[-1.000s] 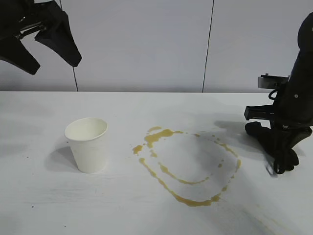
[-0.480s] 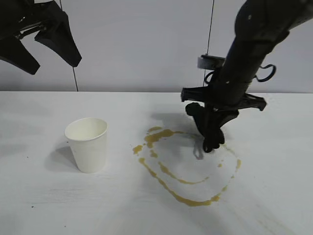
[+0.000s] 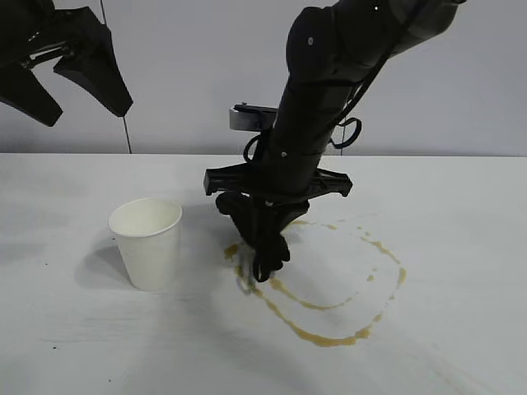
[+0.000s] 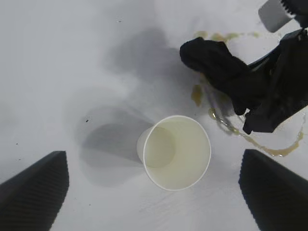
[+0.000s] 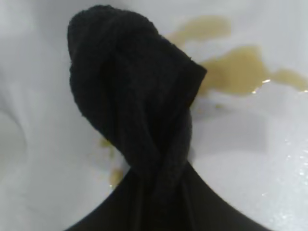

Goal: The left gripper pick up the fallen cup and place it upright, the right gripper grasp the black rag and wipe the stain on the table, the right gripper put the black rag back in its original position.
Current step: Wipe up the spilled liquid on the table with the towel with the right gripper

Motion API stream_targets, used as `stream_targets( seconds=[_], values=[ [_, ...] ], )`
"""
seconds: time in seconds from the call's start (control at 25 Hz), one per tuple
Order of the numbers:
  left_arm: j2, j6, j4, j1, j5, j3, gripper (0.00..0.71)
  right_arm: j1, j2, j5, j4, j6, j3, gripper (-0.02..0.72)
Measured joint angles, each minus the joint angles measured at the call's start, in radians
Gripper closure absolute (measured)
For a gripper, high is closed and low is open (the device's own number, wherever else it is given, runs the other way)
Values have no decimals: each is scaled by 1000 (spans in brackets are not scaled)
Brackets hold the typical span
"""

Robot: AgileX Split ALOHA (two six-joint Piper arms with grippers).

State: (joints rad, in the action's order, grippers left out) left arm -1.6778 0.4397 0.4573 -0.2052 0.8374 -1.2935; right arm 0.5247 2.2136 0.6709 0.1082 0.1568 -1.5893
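The white cup (image 3: 146,243) stands upright on the left of the table (image 3: 74,337); in the left wrist view I look down into its mouth (image 4: 176,151). My left gripper (image 3: 64,72) hangs open high above it, and its fingers (image 4: 33,192) are well apart on either side of the cup. My right gripper (image 3: 261,234) is shut on the black rag (image 3: 265,265), which is hanging just above the left end of the yellow-brown stain (image 3: 333,333). The right wrist view shows the twisted rag (image 5: 130,96) next to a blotch of the stain (image 5: 236,72).
A pale wall with vertical seams (image 3: 354,74) stands behind the table. The stain ring reaches to the right of centre (image 3: 400,276). The right arm (image 3: 329,90) leans over the table's middle.
The right arm has swept left with the rag, from the table's right side over the stain to its left end near the cup. The left gripper and the cup have stayed still.
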Motion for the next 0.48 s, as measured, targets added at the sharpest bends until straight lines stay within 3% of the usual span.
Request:
stream_targets(
  seconds=[0.24, 0.48],
  values=[
    [0, 0, -4, 0, 0, 0, 17, -63, 53, -55, -23, 75, -19, 618],
    [0, 0, -16, 0, 0, 0, 17, -189, 55, -83, -31, 83, -20, 618]
  ],
)
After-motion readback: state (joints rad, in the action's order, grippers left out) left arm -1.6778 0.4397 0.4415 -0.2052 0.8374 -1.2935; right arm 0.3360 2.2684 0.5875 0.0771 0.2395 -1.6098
